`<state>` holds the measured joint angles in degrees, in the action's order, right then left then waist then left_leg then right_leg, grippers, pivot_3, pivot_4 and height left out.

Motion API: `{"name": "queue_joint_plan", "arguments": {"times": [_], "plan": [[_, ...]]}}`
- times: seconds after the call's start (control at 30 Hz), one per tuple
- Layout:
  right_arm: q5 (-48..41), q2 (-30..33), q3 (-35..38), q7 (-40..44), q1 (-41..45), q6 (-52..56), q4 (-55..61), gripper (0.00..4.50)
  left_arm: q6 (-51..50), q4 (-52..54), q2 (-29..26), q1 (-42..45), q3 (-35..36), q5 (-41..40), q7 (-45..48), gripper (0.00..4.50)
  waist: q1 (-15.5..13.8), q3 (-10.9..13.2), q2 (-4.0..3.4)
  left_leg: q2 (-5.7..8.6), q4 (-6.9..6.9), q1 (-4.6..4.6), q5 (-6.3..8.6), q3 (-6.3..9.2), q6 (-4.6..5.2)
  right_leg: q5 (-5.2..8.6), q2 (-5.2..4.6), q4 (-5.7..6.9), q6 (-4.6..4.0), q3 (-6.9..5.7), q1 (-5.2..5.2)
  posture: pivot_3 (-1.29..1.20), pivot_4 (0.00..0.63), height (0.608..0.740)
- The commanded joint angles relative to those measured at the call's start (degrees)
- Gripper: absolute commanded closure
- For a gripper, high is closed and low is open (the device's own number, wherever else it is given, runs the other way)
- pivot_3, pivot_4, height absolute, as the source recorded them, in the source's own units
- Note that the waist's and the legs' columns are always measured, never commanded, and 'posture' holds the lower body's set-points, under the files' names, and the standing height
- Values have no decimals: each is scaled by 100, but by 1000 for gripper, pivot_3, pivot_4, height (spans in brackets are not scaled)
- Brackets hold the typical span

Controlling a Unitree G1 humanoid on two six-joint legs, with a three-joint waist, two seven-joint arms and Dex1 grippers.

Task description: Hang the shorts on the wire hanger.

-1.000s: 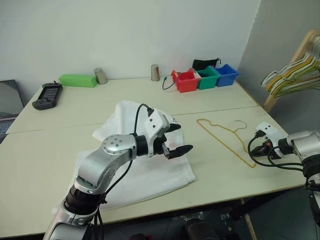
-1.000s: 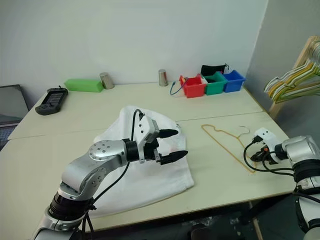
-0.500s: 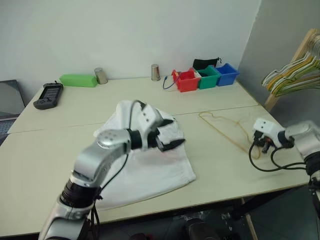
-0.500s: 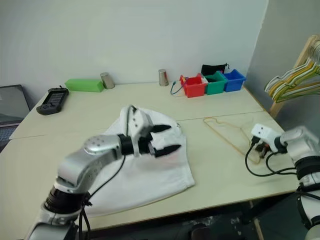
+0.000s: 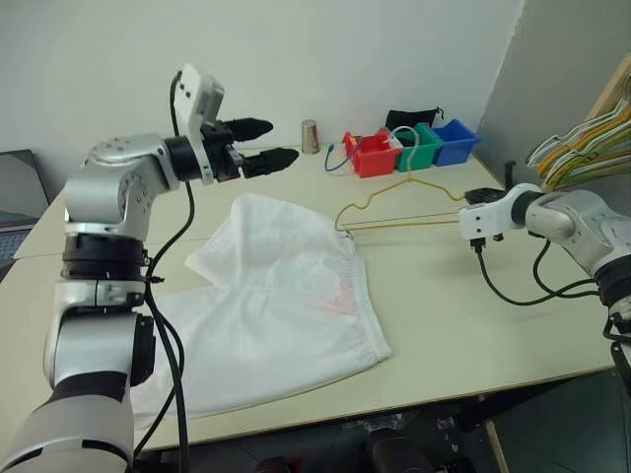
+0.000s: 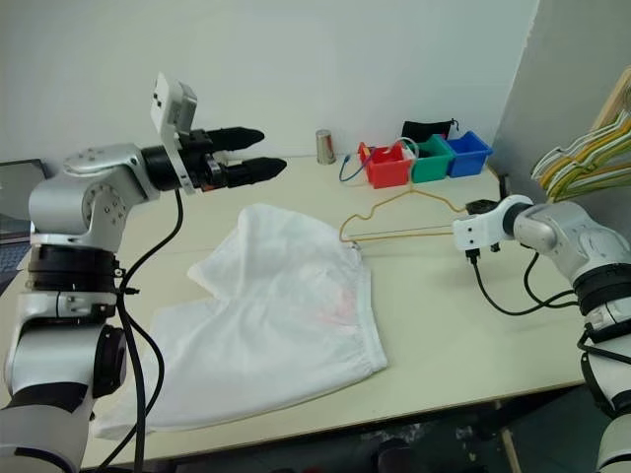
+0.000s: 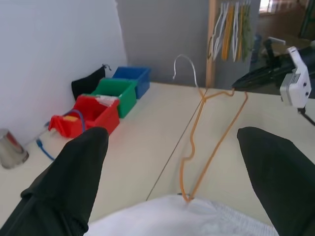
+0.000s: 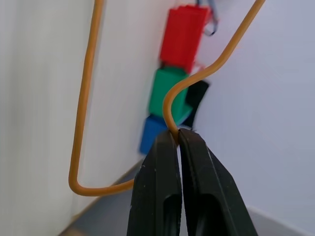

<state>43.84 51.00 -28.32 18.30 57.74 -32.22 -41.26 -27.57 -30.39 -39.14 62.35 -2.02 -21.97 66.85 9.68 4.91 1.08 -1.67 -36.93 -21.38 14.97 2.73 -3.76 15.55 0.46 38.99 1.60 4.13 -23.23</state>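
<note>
Above the table (image 5: 463,325), our right gripper (image 5: 471,210) pinched shut on the raised hanger (image 5: 394,202), its far corner touching the shorts (image 5: 286,296) lying flat, our left gripper (image 5: 258,143) aloft, jaws apart, empty.

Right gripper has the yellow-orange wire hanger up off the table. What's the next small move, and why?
Probably bring the open left gripper to the hanger's free far corner and pinch it. The right gripper is shut on the thin yellow-orange wire hanger, whose far corner touches the shorts' edge, while the shorts lie flat on the table, unheld.
</note>
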Motion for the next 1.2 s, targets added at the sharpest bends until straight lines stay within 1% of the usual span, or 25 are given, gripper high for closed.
{"name": "queue_joint_plan", "arguments": {"times": [0.03,0.1,0.17,0.27,0.43,0.57,0.67,0.77,0.83,0.87,0.9,0.93,1.0,1.07,1.1,1.13,1.2], "plan": [[132,-13,193,-400,233,-232,473,4489,319,-679,50,343,-302,309,785,0,2,0,0,0,0,-1,0,3,1,0,0,0,0,-3,0,-140,7,740],[169,-68,227,-421,282,-263,754,4489,589,-1053,121,494,-583,567,1224,0,32,0,0,0,-3,-5,2,5,4,0,1,3,-1,-5,-2,-140,7,740],[210,-94,277,-423,302,-259,966,4489,1007,-1517,300,645,-710,836,1275,0,53,0,0,2,-5,-7,3,7,6,0,1,4,0,-7,-3,-159,9,740],[156,-115,361,-276,246,-172,1256,4489,1209,-1876,511,789,-766,1008,1430,0,108,0,1,2,-9,-12,3,9,6,0,-1,2,0,-9,-2,-170,9,740],[114,-230,461,-72,194,6,1561,4489,1646,-2027,743,710,-923,1406,1599,0,230,0,1,2,-7,-13,3,11,7,0,-2,2,0,-9,-3,-188,13,740],[186,-241,486,-9,218,55,1612,4489,1919,-1961,739,530,-1122,1755,1671,0,373,0,0,3,-7,-8,3,13,8,-1,-2,9,-1,-5,-3,-192,15,740],[204,-238,490,-6,224,63,1591,4489,2109,-1980,731,462,-1165,1958,1549,0,477,0,0,3,-9,-7,2,14,9,-1,-3,15,-1,-6,-2,-189,14,740],[200,-273,483,11,243,79,1583,4489,2178,-2093,760,469,-1123,2058,1416,0,508,0,0,2,-9,-4,2,13,10,-1,-2,19,0,-5,-2,-181,15,740],[211,-308,463,1,280,76,1547,4500,2185,-2132,783,468,-1091,2085,1342,373,509,0,0,2,-9,-3,2,14,10,-1,-2,21,0,-5,-2,-181,15,740],[216,-318,455,-4,292,73,1532,4500,2176,-2150,794,472,-1076,2094,1309,414,508,0,0,2,-9,-3,2,14,11,-1,-2,22,0,-6,-2,-181,15,740],[225,-327,444,-12,301,65,1510,4500,2175,-2149,790,469,-1065,2090,1320,574,508,0,0,2,-9,-3,2,14,11,-1,-2,22,0,-6,-2,-175,14,740],[240,-342,426,-30,312,51,1454,4500,2150,-2170,787,482,-1046,2081,1308,854,507,0,0,2,-9,-3,2,14,11,-1,-2,22,0,-5,-2,-172,16,740],[273,-371,403,-78,324,34,1338,4500,2155,-2182,763,472,-1049,2087,1346,1215,502,0,0,2,-10,-3,2,14,11,-2,-2,23,0,-5,-2,-169,16,740],[288,-380,411,-91,318,30,1311,4500,2154,-2163,746,438,-1056,2089,1378,1710,486,0,0,3,-10,-3,2,14,11,-2,-2,23,0,-5,-1,-166,17,740],[277,-389,426,-88,314,32,1317,4500,2152,-2148,738,416,-1058,2086,1401,1828,477,0,0,3,-10,-3,2,14,11,-2,-3,23,0,-6,-1,-166,17,740],[269,-396,435,-74,312,29,1317,4500,2153,-2133,729,394,-1064,2086,1429,2139,476,0,0,3,-10,-3,2,15,11,-2,-2,23,0,-6,-1,-165,18,740],[289,-394,430,-70,316,11,1308,4500,2136,-2097,714,362,-1071,2080,1479,2498,477,0,0,3,-9,-4,2,15,11,-2,-3,22,0,-6,-1,-164,18,740]]}}
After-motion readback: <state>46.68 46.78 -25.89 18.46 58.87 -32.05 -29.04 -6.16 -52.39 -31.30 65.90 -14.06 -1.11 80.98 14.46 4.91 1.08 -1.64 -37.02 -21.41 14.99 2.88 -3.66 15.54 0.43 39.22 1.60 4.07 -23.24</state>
